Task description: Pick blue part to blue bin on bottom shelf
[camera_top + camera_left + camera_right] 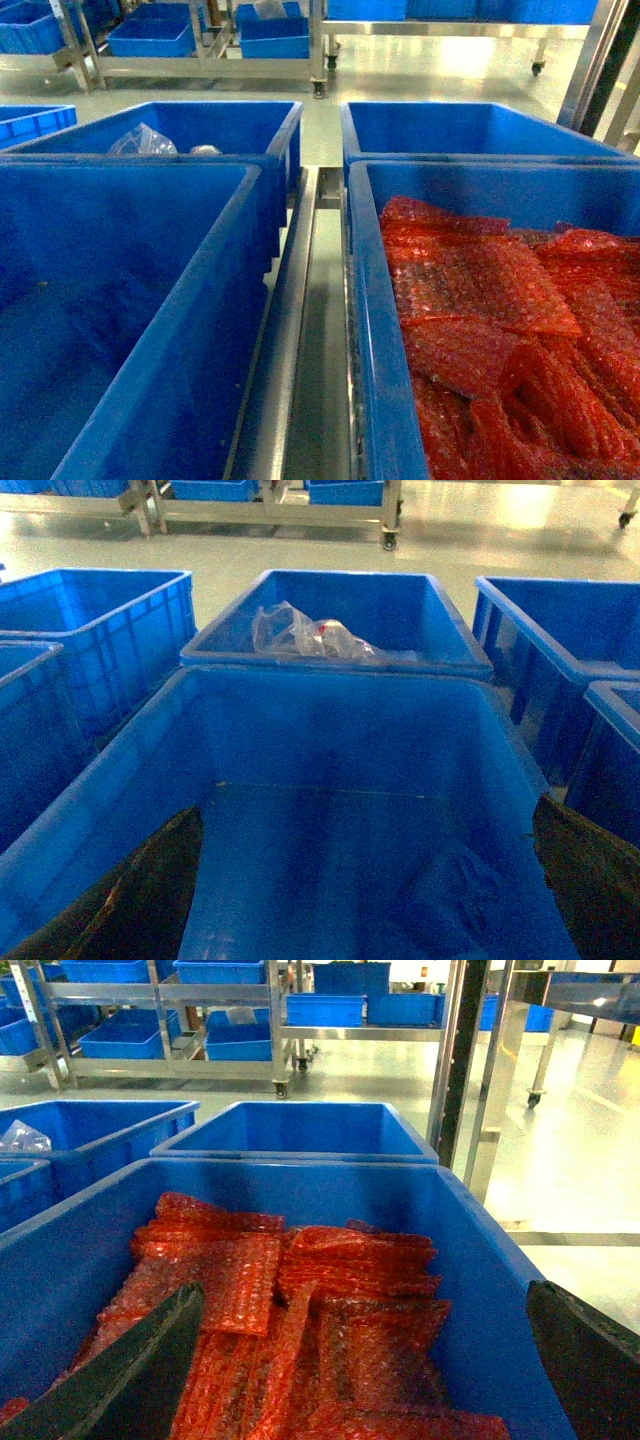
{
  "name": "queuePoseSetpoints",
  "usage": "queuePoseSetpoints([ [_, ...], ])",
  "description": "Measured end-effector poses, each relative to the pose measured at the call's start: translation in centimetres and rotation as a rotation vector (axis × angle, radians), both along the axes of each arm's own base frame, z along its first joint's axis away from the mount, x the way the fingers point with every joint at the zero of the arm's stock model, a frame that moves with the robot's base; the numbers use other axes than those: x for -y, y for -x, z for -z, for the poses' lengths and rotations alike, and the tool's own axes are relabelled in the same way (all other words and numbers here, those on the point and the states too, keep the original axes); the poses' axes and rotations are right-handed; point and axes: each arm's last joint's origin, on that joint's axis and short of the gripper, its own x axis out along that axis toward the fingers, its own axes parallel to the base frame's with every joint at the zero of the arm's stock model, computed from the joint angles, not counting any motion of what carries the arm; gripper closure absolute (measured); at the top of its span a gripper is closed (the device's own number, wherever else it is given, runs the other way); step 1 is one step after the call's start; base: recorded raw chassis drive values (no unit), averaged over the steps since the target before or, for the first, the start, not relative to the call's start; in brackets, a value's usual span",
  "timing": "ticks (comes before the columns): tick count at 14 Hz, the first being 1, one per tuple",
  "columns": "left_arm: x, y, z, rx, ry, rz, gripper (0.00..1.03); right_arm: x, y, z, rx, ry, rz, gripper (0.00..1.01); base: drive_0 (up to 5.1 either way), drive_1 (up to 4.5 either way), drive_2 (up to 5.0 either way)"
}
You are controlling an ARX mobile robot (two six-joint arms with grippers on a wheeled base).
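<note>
Head view: four large blue plastic bins sit in two rows, split by a bare steel divider rail [300, 330] running away from the camera. The near left blue bin [110, 300] holds a blue pouch on its floor. The near right blue bin [372, 330] is heaped with red bubble-wrap pouches [480, 310], lying flat and overlapping at mixed angles. The far left bin [200, 125] holds a crumpled clear plastic bag [142, 140] against its near wall; the far right bin [470, 128] shows only bare blue walls.

Beyond the bins lies a pale glossy floor [420, 75], with wheeled stainless racks [200, 68] carrying more blue crates.

The blue part can be made out on the floor of the near left bin, toward its right side.

In the left wrist view, the left gripper [370, 880] hangs over the near left bin, its dark fingers [150, 890] wide apart at the frame's lower corners. In the right wrist view, the right gripper [365, 1360] hovers over the red pouches, fingers [140, 1370] likewise spread, holding nothing.
</note>
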Motion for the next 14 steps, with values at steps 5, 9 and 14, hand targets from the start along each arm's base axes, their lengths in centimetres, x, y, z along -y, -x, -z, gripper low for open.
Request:
queuePoseSetpoints([
  [5, -0.6, 0.8, -0.8, 0.06, 0.035, -0.036, 0.05, 0.0, 0.0, 0.0, 0.0, 0.0, 0.0, 0.03, 0.0, 0.0, 0.0],
  [9, -0.6, 0.8, -0.8, 0.056, 0.036, -0.037, 0.05, 0.0, 0.0, 0.0, 0.0, 0.0, 0.0, 0.03, 0.0, 0.0, 0.0],
  [14, -2.5, 1.9, 2.2, 0.161, -0.016, 0.097, 0.61, 0.0, 0.0, 0.0, 0.0, 0.0, 0.0, 0.03, 0.0, 0.0, 0.0],
])
